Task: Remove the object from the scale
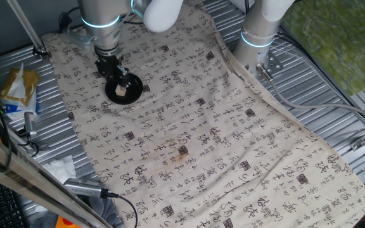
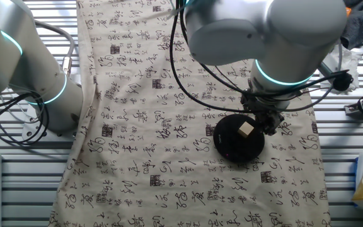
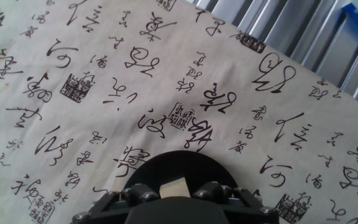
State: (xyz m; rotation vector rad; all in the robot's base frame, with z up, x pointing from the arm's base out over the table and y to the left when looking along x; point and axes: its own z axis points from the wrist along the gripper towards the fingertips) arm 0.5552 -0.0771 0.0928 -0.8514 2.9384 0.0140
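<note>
The scale [image 1: 124,91] is a flat round black disc on the printed cloth, left of centre in one fixed view. It also shows in the other fixed view [image 2: 232,146] and in the hand view [image 3: 185,163]. The object [image 1: 120,92], a small tan block [image 2: 246,129], sits on the disc's top. My gripper [image 1: 118,81] is down over the disc, and its two dark fingers stand close against the block's sides [image 3: 174,187]. The jaws look shut on the block, which still rests on the disc. The fingertips themselves are hidden.
A cloth with black characters [image 1: 195,126] covers the table, with a brownish stain [image 1: 181,152] near its middle. A second arm's base [image 1: 258,38] stands at the far right. Packets [image 1: 18,88] and a tool with a cable [image 1: 84,188] lie off the cloth's left edge.
</note>
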